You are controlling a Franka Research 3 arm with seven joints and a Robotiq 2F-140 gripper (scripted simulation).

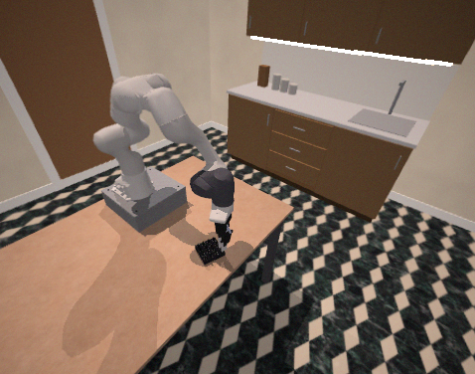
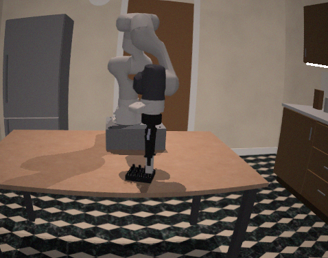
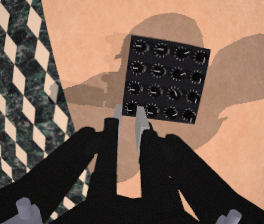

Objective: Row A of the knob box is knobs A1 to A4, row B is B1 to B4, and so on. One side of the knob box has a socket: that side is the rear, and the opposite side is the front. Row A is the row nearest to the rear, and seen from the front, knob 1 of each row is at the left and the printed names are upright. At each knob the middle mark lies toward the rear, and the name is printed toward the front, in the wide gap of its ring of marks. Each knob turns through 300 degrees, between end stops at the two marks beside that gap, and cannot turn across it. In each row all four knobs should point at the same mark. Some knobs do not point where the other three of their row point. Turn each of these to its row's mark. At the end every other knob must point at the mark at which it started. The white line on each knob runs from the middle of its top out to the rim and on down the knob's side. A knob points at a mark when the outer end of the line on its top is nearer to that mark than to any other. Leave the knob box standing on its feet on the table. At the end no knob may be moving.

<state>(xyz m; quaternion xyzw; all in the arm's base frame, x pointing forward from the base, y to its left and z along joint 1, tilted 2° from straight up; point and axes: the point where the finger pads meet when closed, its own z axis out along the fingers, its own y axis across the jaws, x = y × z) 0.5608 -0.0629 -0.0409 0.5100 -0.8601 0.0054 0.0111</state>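
The black knob box (image 1: pixel 208 253) (image 2: pixel 138 179) (image 3: pixel 166 83) stands on the table. The wrist view shows its sixteen-knob grid turned slightly. White lines in its two left columns point mostly left. In the third column, one knob (image 3: pixel 175 93) has a line slanted differently from the others, which slant up to the right. Lines in the right column are hard to read, and the names are illegible. My gripper (image 1: pixel 222 247) (image 2: pixel 149 170) (image 3: pixel 128 115) is slightly open, pointing down, its fingertips on either side of the lower-left corner knob (image 3: pixel 131 107). Small gaps seem to show beside that knob. The right finger partly hides the neighbouring knob.
The wooden table (image 1: pixel 39 283) (image 2: pixel 205 161) (image 3: pixel 83 60) has its edge close to the box on one side. The arm's grey base (image 1: pixel 145 204) (image 2: pixel 134 138) stands behind the box. A kitchen counter (image 1: pixel 317 106) is beyond the table.
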